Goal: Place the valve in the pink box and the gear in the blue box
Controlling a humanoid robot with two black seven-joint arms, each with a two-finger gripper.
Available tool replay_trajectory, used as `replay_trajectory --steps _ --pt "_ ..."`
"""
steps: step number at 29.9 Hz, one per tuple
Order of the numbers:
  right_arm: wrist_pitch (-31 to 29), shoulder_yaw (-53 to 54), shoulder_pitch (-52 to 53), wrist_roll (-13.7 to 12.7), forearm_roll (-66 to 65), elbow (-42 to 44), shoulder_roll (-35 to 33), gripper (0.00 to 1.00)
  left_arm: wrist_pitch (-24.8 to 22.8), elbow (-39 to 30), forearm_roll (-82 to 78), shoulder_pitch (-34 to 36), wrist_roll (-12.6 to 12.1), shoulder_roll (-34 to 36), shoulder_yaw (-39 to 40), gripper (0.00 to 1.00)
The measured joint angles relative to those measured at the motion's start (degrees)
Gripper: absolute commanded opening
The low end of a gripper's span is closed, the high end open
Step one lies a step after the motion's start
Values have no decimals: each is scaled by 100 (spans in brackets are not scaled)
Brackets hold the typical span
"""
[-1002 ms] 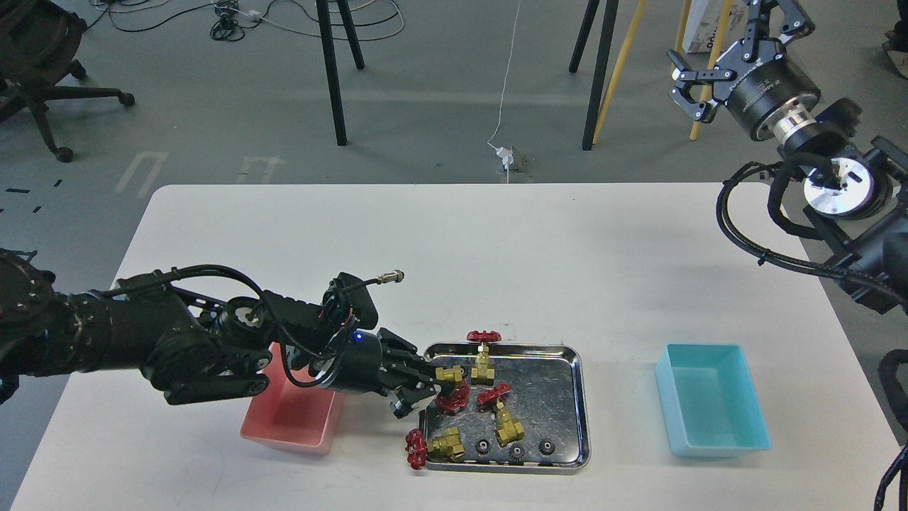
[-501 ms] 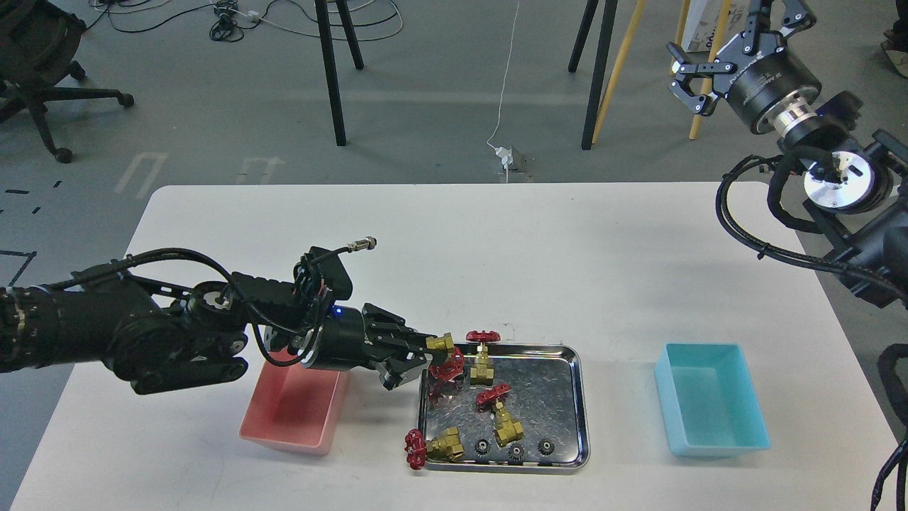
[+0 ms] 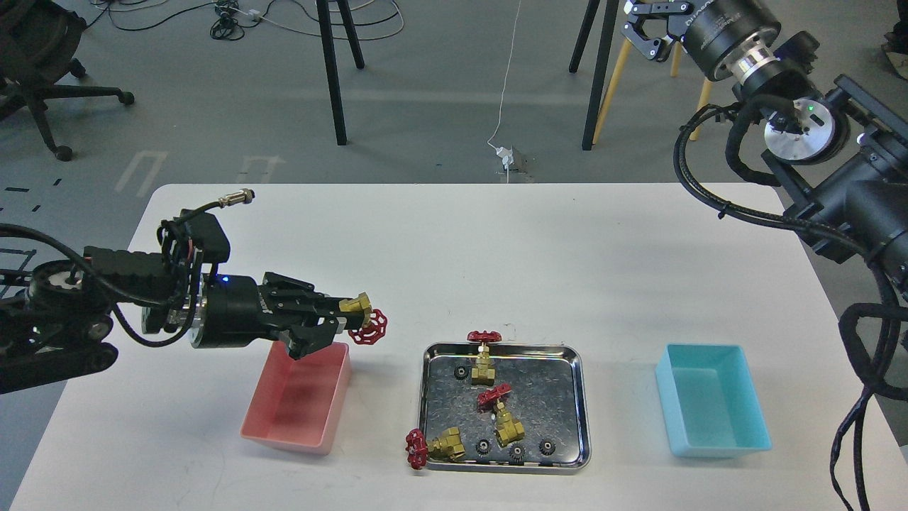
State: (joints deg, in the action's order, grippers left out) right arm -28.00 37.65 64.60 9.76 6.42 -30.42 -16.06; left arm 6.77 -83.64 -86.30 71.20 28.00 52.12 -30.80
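My left gripper (image 3: 347, 317) is shut on a brass valve (image 3: 362, 318) with a red handwheel and holds it in the air just above the far right corner of the pink box (image 3: 298, 429). Three more valves (image 3: 485, 360) lie in or on the rim of the steel tray (image 3: 582, 404). Several small black gears (image 3: 483, 446) lie in the tray. The blue box (image 3: 713, 441) stands empty at the right. My right gripper (image 3: 645, 28) is high at the top right, far from the table, with its fingers apart and empty.
The white table carries the pink box, the tray and the blue box in a row along its near side. Chair and stand legs and cables are on the floor beyond the far edge.
My left gripper has lifted one valve out of the tray and carried it left, up over the pink box's corner. My right arm has swung up and left.
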Motion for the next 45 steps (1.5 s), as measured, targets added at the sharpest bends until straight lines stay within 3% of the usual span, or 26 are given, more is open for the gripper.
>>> replay_trajectory --steps 12,24,33,40,45 --pt "0 -3 -59 8 0 -12 11 100 42 414 -361 -732 0 244 42 10" --pt "0 -4 -122 9 0 -59 4 100 122 760 -475 -1066 0 0 53 13" --pt "0 -4 -131 15 0 -69 -19 100 130 875 -470 -1090 0 -111 48 33" --pt "0 -11 -131 17 -16 -79 -22 100 148 876 -467 -1165 0 -122 48 57" --pt "0 -305 -12 20 -532 -127 11 100 148 867 -452 -1168 0 -101 82 63"
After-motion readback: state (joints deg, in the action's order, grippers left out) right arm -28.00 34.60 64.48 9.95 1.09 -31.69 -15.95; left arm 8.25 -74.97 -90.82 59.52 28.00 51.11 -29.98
